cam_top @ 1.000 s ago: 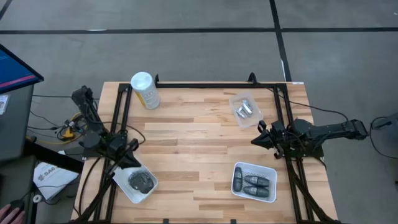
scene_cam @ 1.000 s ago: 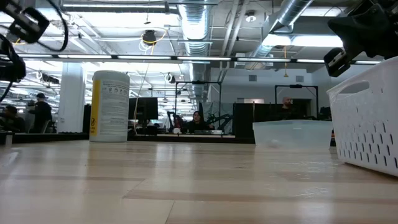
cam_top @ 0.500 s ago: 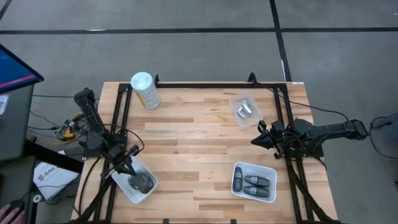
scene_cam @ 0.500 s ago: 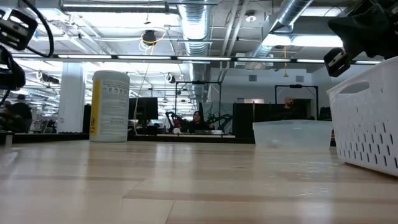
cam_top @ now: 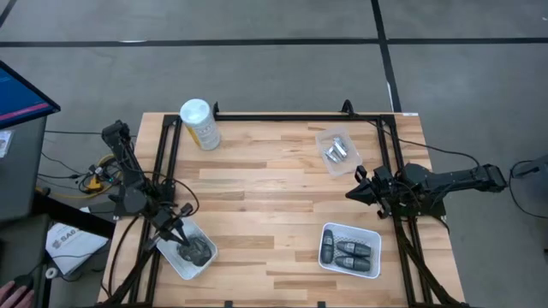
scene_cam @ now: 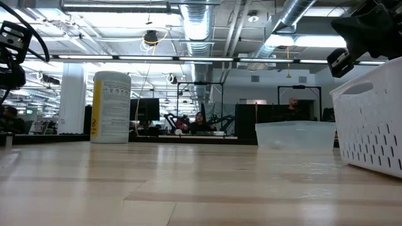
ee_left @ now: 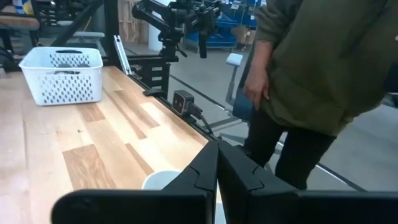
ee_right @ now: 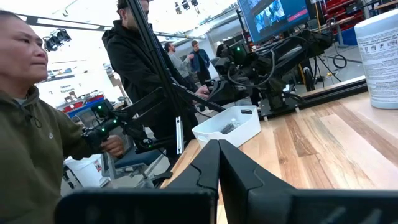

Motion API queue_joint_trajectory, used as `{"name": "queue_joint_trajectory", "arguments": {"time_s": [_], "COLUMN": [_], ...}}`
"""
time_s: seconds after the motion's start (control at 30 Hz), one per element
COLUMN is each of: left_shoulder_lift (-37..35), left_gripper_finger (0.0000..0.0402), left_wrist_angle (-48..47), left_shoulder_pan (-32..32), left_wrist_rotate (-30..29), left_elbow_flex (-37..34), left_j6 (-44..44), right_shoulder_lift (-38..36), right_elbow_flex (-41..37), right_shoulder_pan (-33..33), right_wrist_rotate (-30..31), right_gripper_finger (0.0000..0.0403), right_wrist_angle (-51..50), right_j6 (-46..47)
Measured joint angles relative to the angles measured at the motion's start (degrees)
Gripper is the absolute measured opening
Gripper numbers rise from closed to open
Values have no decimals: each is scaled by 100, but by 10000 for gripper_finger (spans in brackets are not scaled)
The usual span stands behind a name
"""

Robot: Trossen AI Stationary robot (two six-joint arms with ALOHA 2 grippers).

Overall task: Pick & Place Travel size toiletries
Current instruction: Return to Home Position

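Observation:
Dark round toiletries lie in a white tray at the table's near left. My left gripper is shut and hovers over the tray's inside; its wrist view shows its joined fingers above a bit of white rim. Dark grey capsules rest in a white basket at the near right. Silver pieces sit in a clear container at the far right. My right gripper is shut and hangs between container and basket, pointing left.
A pale-yellow canister with a white lid stands at the far left of the table. A black frame borders the table's far, left and right sides. People stand near the table in both wrist views. Bare wood lies between the containers.
My left gripper has moved toward the near edge, from beside the tray's far corner to above its inside. The right arm, tray, basket and container have kept still.

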Motion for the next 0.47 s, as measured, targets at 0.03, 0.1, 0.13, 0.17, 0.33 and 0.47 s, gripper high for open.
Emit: {"name": "queue_joint_trajectory", "arguments": {"time_s": [0.03,0.1,0.13,0.17,0.33,0.47], "left_shoulder_lift": [0,2,3,4,8,7], "left_gripper_finger": [1,1,1,1,7,7], "left_wrist_angle": [2,12,14,15,22,28], "left_shoulder_pan": [-1,0,0,0,0,0], "left_wrist_rotate": [-34,-119,-122,-122,-137,-138], "left_elbow_flex": [0,0,0,0,0,0], "left_j6": [34,58,66,69,69,69], "right_shoulder_lift": [-1,-1,-2,0,-1,-1], "right_elbow_flex": [0,1,0,0,2,1], "right_shoulder_pan": [0,2,2,2,2,2], "right_wrist_rotate": [0,0,0,0,0,0], "right_gripper_finger": [0,0,0,0,0,0], "right_wrist_angle": [0,0,0,0,0,0], "right_j6": [0,0,0,0,0,0]}}
